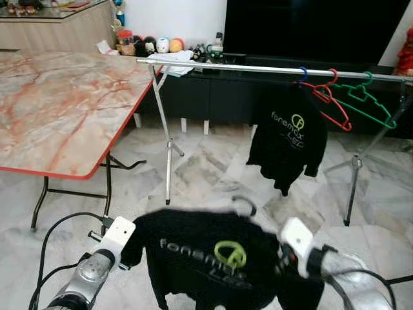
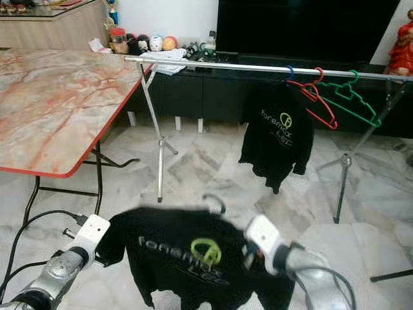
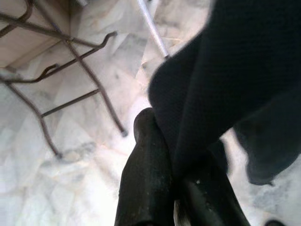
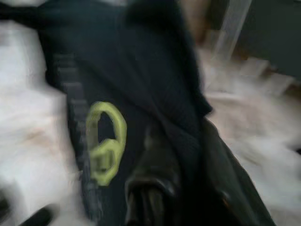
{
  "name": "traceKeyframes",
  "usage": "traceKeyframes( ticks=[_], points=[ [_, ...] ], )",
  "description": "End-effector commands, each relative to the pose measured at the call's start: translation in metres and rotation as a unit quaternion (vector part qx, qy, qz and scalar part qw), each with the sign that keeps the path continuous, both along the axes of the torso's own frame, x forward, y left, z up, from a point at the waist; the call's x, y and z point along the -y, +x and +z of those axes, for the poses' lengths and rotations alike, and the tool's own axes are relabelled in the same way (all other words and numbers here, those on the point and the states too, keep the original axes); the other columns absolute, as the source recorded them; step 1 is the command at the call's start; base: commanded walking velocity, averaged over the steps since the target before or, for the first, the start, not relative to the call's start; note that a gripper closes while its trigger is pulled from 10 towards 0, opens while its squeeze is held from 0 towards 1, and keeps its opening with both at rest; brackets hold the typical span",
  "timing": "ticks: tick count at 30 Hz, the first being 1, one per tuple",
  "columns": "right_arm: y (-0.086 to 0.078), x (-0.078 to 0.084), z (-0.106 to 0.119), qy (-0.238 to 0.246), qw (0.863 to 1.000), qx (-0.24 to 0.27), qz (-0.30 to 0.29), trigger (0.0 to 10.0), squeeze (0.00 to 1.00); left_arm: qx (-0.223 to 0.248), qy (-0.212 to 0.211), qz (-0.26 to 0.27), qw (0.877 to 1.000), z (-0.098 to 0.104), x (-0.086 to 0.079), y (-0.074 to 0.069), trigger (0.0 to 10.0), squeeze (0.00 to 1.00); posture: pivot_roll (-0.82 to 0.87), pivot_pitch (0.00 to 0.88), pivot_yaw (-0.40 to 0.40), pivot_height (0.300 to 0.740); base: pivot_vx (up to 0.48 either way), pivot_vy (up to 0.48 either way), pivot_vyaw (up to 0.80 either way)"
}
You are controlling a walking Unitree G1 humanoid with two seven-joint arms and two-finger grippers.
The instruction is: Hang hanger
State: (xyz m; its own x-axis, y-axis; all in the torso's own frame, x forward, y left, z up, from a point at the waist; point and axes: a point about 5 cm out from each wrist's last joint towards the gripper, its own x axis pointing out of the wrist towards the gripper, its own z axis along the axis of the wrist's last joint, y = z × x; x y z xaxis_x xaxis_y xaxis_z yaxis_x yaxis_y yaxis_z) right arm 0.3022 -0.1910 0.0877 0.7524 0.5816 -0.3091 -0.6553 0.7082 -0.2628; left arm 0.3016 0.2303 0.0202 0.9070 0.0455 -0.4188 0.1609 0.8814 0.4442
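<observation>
Both claws, left and right, pinch black shirt; hanger mostly hidden.

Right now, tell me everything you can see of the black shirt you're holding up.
The black shirt is a dark knit top with grey lettering and a lime-green round logo across the chest. It hangs spread out, front facing the camera, low before the robot and short of the silver rail. A dark hanger hook curls up from its collar. The left gripper pinches one shoulder edge between its fingers; the right gripper holds the other side, though that view is blurred. The hem is cut off by the frame.
</observation>
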Motion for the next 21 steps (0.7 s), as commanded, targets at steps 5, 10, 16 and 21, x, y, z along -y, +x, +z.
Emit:
traceKeyframes(
  ticks=[5,10,16,21],
  points=[
    [0.018,0.050,0.029,0.215,0.947,0.027,-0.237,10.0,0.00,-0.089,0.059,0.053,0.993,-0.020,-0.029,-0.024,0.0,0.00,0.02,0.077,0.019,0.740,0.000,0.000,0.00],
    [0.026,0.064,0.043,0.301,0.895,0.058,-0.323,10.0,0.00,-0.154,0.077,-0.050,0.984,-0.035,-0.009,-0.031,0.0,0.00,0.02,0.076,0.020,0.740,0.000,0.000,0.00],
    [0.030,0.054,0.039,0.287,0.907,0.037,-0.306,10.0,0.00,-0.188,0.098,-0.186,0.959,-0.036,0.016,-0.029,0.0,0.00,0.02,0.070,0.016,0.740,0.000,0.000,0.00],
    [0.026,0.027,0.023,0.207,0.957,-0.020,-0.202,10.0,0.00,-0.132,0.076,-0.192,0.970,-0.022,0.024,-0.015,10.0,0.00,0.02,0.067,0.018,0.740,0.000,0.000,0.00]
  ],
)
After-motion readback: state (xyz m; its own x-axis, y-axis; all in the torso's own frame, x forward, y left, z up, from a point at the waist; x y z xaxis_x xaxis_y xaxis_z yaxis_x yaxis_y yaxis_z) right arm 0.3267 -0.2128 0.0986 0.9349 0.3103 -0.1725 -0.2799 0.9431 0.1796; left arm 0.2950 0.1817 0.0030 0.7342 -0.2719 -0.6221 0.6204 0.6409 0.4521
